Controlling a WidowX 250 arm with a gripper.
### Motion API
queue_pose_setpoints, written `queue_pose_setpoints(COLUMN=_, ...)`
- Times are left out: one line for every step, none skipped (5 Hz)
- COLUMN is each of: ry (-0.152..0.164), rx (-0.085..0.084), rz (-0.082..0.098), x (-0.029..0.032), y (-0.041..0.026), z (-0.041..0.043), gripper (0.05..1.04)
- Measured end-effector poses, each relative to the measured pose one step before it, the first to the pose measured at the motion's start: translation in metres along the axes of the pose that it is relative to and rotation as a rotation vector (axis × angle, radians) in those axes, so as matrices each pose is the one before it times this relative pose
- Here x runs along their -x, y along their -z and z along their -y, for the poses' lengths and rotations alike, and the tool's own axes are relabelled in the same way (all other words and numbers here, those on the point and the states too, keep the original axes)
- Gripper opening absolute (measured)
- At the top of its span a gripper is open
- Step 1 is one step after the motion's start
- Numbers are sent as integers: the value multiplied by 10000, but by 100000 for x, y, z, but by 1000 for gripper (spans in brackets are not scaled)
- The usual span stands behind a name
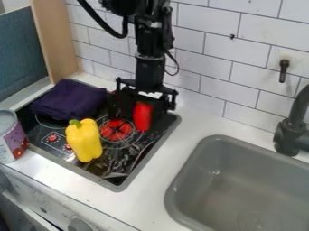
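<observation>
Okay, so looking down at a toy kitchen setup, with a black robot arm (151,45) coming in from the top edge, left of center, and pointing pretty much straight down. Right at the end of that, black gripper (142,110) hanging over the upper right part of a black stovetop (105,169). Can't tell from this angle whether open, closed or actually gripping anything, sorry.

Smack in the middle of the gripper, a red thing (143,116), kinda narrow, long side running up and down the frame, just left of center and a bit above the frame's middle height. Couldn't say if touching the stove at the bottom end. Just below and to the left of that, a round red burner marking (116,130).

Further left, a yellow bell pepper (85,140) on the stovetop, green stem toward the top, body angling slightly down to the right. Above the pepper, in the upper left, a bunched-up dark purple cloth (69,100) on the stove's far left corner. At the left edge of the frame, a can (12,140) with a purple and red label, just beside the stove.

Over in the lower right, a gray sink (196,180) set into the white counter (151,180), plus a dark faucet (291,135) at the right edge. White tiled wall (211,49) across the top.
</observation>
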State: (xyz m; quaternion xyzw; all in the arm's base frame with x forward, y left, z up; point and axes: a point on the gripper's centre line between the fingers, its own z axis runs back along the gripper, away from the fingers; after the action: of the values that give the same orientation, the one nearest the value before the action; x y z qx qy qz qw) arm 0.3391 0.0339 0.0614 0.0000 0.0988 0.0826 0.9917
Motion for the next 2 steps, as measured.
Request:
queue_pose_setpoints(ry=19, rx=-102, rz=-346, x=-501, y=1306, z=-28, gripper=815)
queue_pose_setpoints(ry=-193, rx=33, rz=-158, x=-235, y=461, z=-614, gripper=815)
